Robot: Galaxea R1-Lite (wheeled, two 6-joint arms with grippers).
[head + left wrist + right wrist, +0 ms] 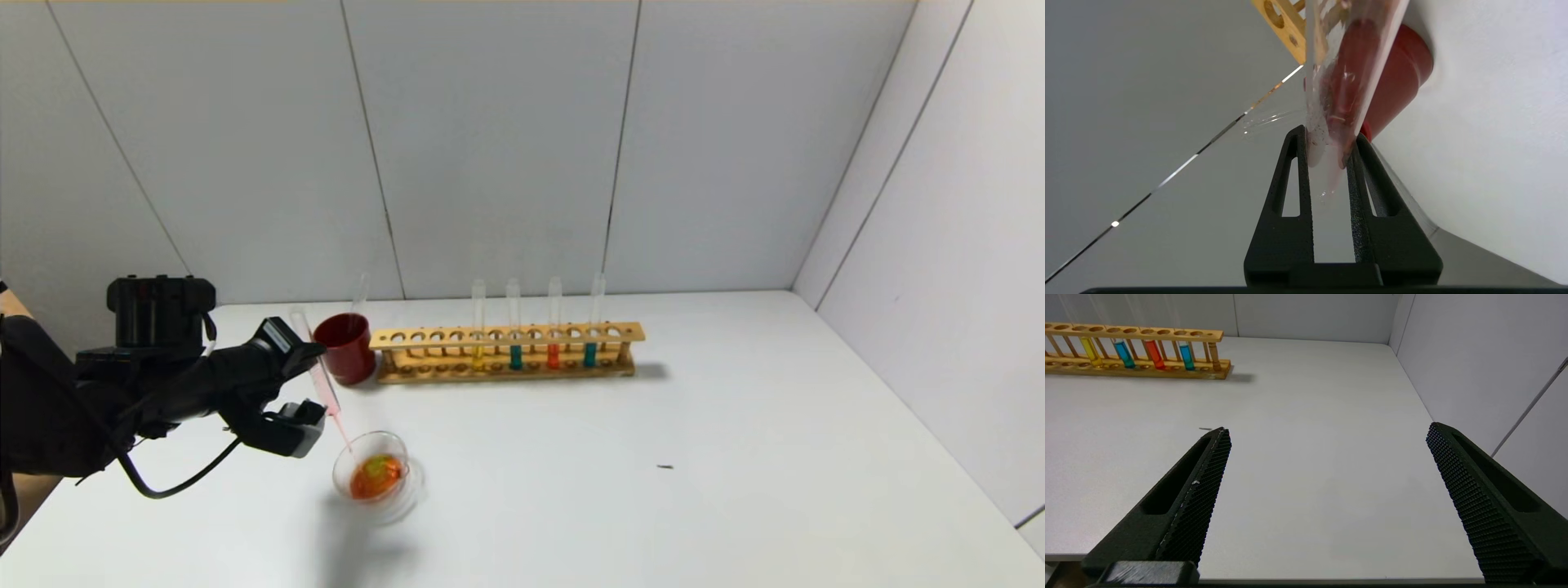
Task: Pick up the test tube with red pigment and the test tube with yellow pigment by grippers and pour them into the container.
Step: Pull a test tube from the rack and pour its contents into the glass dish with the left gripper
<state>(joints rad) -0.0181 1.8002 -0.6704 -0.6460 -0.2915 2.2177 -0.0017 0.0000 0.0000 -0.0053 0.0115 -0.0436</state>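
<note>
Test tube with red pigment is the thing in play, but going by size: white surface carries everything. Wooden rack is the landmark, at the back of the surface. Left arm reaches in from the left of the rack; left gripper sits in front of the rack's left end, jaws clamped tight on the test tube with red pigment. In the left wrist view the tube is pinched between both black fingers of the left gripper, pink residue inside it. Tube is tilted, mouth down, a thin red stream leaving its lip into the container. Right gripper is parked well off to the right of the rack, above bare surface, jaws spread wide, nothing between them. Dark red cup stands touching or just beside the rack's left end, a clear tube standing in it. Container sits on the surface in front of the rack's left end, nearer the robot, holding orange-red liquid with a yellow patch. Four tubes stand upright in the rack: yellow tube, teal tube, red twin tube, second teal tube. Small dark speck lies on the surface in front of the rack's right end.
</note>
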